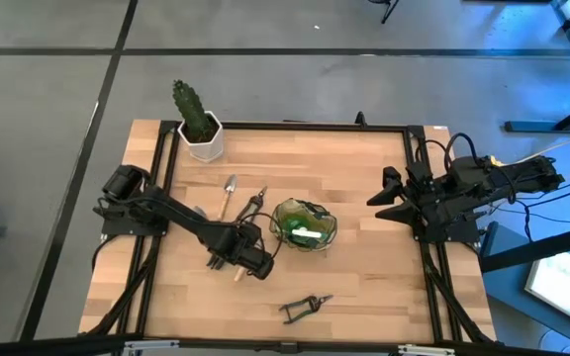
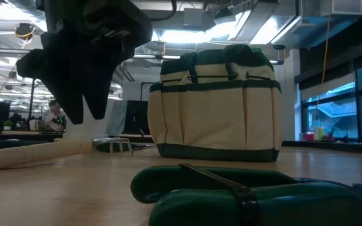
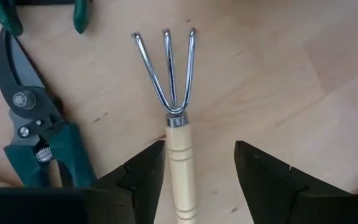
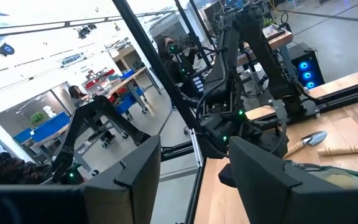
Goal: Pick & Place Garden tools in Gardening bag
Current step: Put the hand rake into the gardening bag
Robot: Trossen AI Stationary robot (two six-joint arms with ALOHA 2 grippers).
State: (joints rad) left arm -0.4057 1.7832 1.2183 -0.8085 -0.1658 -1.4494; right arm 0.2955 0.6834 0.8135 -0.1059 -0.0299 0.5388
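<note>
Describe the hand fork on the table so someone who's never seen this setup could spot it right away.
Start at the gardening bag in the middle of the wooden table, then look to the left gripper beside it. The hand fork lies flat between its open fingers. Unlike the green-handled pruning shears alongside, it has a pale wooden handle and three silver prongs.

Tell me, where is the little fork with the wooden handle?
In the left wrist view, the fork lies flat on the table between the left tool's open fingers, beside the pruning shears.
</note>
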